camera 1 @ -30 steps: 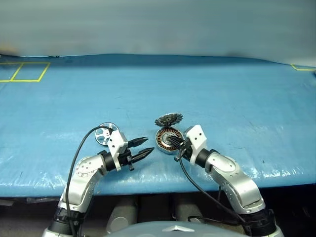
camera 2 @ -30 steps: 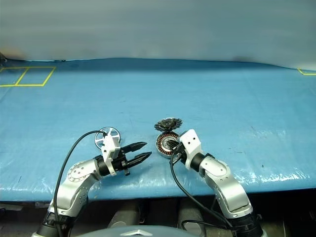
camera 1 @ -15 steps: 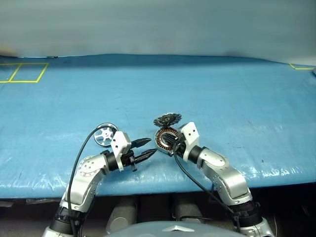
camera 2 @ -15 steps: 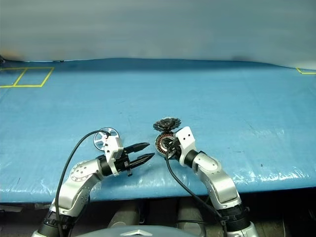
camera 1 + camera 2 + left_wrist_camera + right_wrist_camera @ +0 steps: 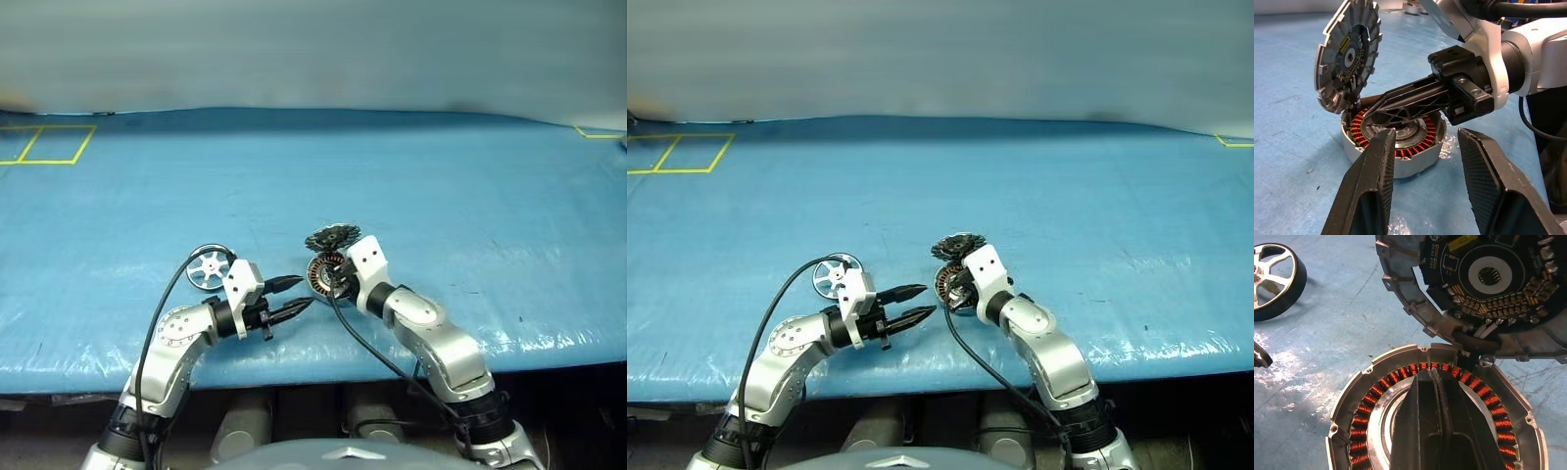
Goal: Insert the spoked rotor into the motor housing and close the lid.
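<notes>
The motor housing [image 5: 323, 278] lies open on the blue table, its copper coils [image 5: 1367, 406] ringing a hub. The lid [image 5: 331, 237] stands tilted at the housing's far rim, joined to it by wires, its circuit-board face [image 5: 1488, 279] towards my right wrist camera. My right gripper [image 5: 1432, 373] is shut with nothing in it. Its fingers [image 5: 1405, 100] reach over the coils to the hub; I cannot tell if they touch. The spoked rotor [image 5: 210, 269] lies flat to the left, behind my left wrist. My left gripper [image 5: 302, 292] is open and empty, pointing at the housing from the left.
The blue cover [image 5: 441, 186] spreads far back and to both sides. Yellow tape squares [image 5: 49, 144] mark its far left corner, and a yellow mark [image 5: 598, 132] sits at the far right. The table's front edge [image 5: 294, 357] runs just below both grippers.
My right arm has swung in to the left, bringing its shut fingers further over the housing towards the hub. The left gripper has moved slightly right, towards the housing; the rotor and lid have stayed put.
</notes>
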`<state>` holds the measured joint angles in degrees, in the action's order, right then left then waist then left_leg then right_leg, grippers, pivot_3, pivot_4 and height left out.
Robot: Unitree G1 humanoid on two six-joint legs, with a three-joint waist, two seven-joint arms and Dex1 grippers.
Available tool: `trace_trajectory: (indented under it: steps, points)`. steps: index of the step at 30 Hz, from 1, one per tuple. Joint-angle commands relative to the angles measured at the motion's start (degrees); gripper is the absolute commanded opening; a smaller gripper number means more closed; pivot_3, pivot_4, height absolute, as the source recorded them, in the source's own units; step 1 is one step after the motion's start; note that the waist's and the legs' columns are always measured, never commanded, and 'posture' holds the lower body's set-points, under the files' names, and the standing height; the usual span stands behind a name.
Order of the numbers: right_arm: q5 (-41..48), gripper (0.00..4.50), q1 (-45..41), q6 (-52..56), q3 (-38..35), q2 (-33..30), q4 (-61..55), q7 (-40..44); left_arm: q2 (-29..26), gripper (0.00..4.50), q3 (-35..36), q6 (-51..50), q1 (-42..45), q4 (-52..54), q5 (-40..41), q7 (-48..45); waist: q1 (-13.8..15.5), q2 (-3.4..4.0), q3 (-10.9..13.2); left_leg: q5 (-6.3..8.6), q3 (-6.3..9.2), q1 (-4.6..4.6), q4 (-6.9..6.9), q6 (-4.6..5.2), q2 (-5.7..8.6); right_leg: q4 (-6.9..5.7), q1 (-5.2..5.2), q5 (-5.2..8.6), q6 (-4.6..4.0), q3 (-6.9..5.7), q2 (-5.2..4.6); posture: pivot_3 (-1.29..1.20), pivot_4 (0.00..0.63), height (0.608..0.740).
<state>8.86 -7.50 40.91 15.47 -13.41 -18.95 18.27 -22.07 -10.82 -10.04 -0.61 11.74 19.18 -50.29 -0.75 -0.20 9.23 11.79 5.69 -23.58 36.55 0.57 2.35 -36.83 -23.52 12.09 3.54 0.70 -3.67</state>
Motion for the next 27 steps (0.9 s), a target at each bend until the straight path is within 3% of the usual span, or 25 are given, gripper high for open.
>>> trace_trajectory:
  steps: [1,11,18,27]
  points:
    - [-3.25,0.02,-0.24,5.56,1.51,-0.65,0.91,-2.92,-0.37,2.13,0.16,0.19,0.59,2.60,0.48,0.08,0.01,0.00,-0.01,0.00,0.00,0.00,0.00,0.00,0.00,0.00,0.00,0.00,0.00,0.00,0.00,0.00,0.150,0.740]
    - [-7.68,0.02,1.87,1.64,6.61,-5.45,-0.16,-0.67,-0.56,2.13,0.35,-0.14,0.55,2.80,0.72,0.81,0.07,-0.09,-0.16,0.01,0.04,0.09,-0.05,0.00,0.03,0.12,-0.04,0.02,0.01,-0.06,-0.05,0.00,0.150,0.740]
    - [5.18,0.02,5.75,-9.28,-2.94,1.75,-7.48,5.10,-0.62,2.13,1.51,0.21,0.82,2.37,0.91,1.23,-0.19,-0.02,-0.06,-0.02,0.00,-0.01,-0.29,-0.01,-0.01,0.08,-0.08,0.05,-0.04,-0.02,-0.01,0.00,0.150,0.740]
    - [12.47,0.02,9.29,-7.03,-5.24,-6.27,-15.90,12.91,-0.26,2.13,8.21,-0.82,0.65,2.59,5.65,3.64,-0.02,-0.02,-0.05,-0.02,0.03,-0.01,-0.40,-0.02,-0.02,0.10,-0.11,0.10,-0.10,-0.07,-0.01,0.00,0.150,0.740]
